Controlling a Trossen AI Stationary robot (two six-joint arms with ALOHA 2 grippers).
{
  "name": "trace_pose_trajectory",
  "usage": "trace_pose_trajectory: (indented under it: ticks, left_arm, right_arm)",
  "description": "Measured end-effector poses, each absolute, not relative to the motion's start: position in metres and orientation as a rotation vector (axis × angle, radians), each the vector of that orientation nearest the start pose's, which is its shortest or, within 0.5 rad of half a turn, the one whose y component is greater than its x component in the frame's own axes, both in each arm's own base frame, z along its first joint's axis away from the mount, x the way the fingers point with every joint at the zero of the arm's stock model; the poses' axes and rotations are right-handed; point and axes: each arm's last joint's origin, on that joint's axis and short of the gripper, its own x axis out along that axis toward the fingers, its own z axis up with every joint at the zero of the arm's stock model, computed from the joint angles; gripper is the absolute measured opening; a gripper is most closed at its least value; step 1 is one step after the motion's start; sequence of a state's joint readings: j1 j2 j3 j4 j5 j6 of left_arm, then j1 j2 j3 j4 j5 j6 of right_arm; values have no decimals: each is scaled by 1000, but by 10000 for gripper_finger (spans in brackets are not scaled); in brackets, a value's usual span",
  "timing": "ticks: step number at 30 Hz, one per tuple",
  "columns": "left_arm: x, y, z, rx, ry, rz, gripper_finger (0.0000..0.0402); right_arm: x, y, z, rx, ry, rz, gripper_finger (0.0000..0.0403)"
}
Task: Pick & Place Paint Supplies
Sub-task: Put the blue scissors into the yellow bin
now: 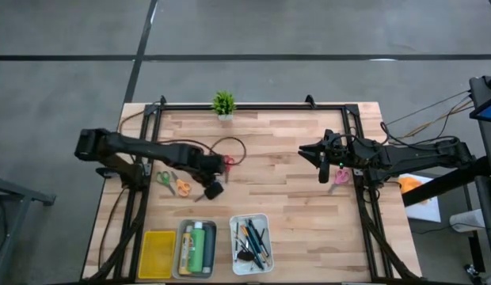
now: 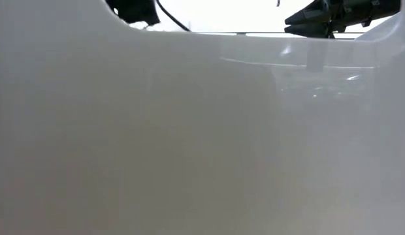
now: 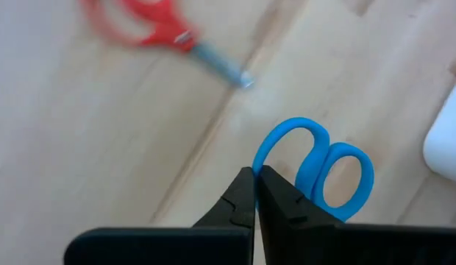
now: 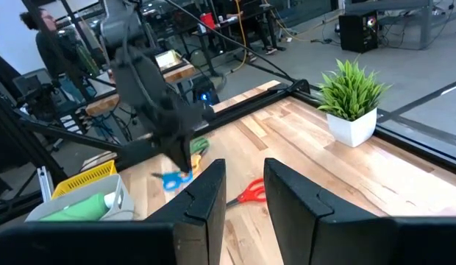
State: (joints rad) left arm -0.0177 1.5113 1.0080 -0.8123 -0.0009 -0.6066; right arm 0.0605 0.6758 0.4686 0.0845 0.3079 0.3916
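Task is partly done. The white tray [image 1: 250, 221] at the near edge already holds a cluster of thin dark brushes and pencils [image 1: 252, 237]; exact number not readable. The grey tray [image 1: 180, 237] holds three bottles: one green [image 1: 199, 246], one yellow [image 1: 187, 245], one dark blue-grey. The yellow tray [image 1: 157, 252] appears to hold nothing.

Scissors left on the wood, counted:
- red-handled scissors [image 3: 151, 26], one, near table centre.
- blue-handled scissors [image 3: 316, 165], one. The left gripper [image 3: 255, 193] has its fingers pressed together on the rim of one blue handle loop; in the right wrist view the pair hangs under that gripper just above the table, so judged lifted.
- orange-handled scissors [image 1: 183, 187], one, beside a green-handled pair [image 1: 165, 177], one, both on the left side.
- pink-handled scissors [image 1: 340, 175], one, beneath the right arm.

Right gripper [image 4: 245, 193] hovers over the right part of the table, jaws slightly apart, holding nothing.

Remaining: five pairs of scissors to place.
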Motion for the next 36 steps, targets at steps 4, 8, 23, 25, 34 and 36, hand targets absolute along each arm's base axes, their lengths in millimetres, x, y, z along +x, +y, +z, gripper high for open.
trace_pose_trajectory:
  ticks: [4, 8, 23, 25, 34, 36]
  left_arm:
    - [247, -4, 227, -615, 1295, 523, 0]
    - [223, -9, 245, -725, 1296, 636, 0]
    - [160, -101, 262, -991, 1223, 935, 0]
    - [150, -116, 261, -1047, 1211, 973, 0]
    - [117, -180, 247, -1250, 1183, 1046, 0]
    - [120, -188, 241, -1260, 1213, 1045, 0]
  right_arm:
    - [161, 1, 265, 367, 71, -267, 93]
    - [161, 1, 265, 367, 71, -268, 93]
    - [161, 1, 265, 367, 71, -268, 93]
    - [161, 1, 265, 367, 71, -268, 93]
    - [161, 1, 265, 367, 71, -267, 93]
    - [161, 1, 265, 367, 71, -267, 93]
